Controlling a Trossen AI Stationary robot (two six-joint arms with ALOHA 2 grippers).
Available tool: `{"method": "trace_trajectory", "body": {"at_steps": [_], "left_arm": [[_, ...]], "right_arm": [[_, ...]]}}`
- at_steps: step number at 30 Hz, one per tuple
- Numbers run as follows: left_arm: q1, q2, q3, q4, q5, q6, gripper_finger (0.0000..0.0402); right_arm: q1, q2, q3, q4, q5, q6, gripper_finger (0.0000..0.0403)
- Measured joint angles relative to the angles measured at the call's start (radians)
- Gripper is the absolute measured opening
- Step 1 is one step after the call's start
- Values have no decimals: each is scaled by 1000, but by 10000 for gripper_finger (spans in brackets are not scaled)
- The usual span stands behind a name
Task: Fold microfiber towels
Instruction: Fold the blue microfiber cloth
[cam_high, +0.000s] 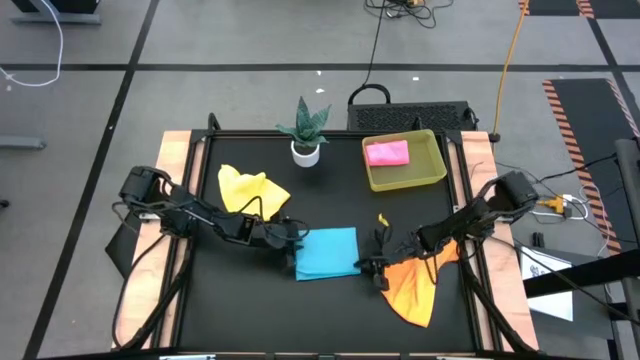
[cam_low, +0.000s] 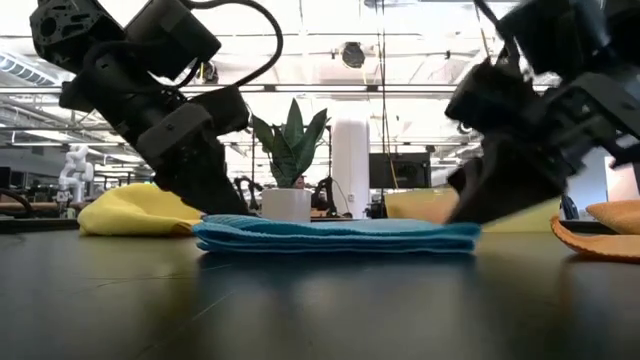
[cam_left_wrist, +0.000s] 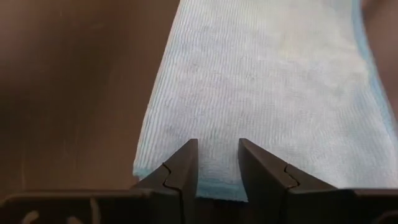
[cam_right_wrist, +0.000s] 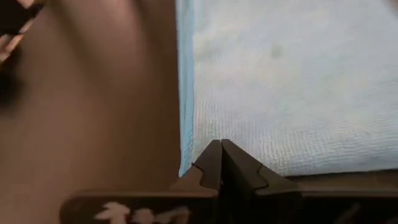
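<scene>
In front of both arms, low view shows light blue towel (cam_low: 335, 236) edges.

Table (cam_high: 250, 320): black top, pale wood strips down its left and right edges.
Blue towel (cam_high: 327, 253): light blue, fine ribbed weave, slightly deeper blue hem (clear in both wrist views).
Yellow towel (cam_high: 250, 188): plain yellow.
Orange towel (cam_high: 415, 285): plain orange.
Pink towel (cam_high: 387, 153): plain pink.
Tray (cam_high: 432, 172): yellow-green, at the far right corner.
Plant (cam_high: 303, 122): dark green leaves, white pot.
Arms: dark.
</scene>
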Motion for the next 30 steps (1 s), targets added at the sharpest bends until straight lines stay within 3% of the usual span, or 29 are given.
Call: {"method": "trace_trajectory", "body": {"at_steps": [6, 14, 20, 26, 30], "left_arm": [[0, -22, 0, -37, -1, 7, 117], [-22, -72, 1, -1, 10, 11, 117], [-65, -31, 0, 122, 150, 78, 117], [-127, 88, 3, 236, 205, 114, 117], [-152, 127, 3, 212, 198, 111, 117]], "right_arm": [[17, 106, 3, 114, -82, 6, 1], [78, 3, 1, 126, -88, -52, 0], [35, -24, 1, 140, 134, -27, 0], [-53, 2, 1, -37, 291, 65, 0], [-67, 2, 1, -130, 302, 98, 0]]}}
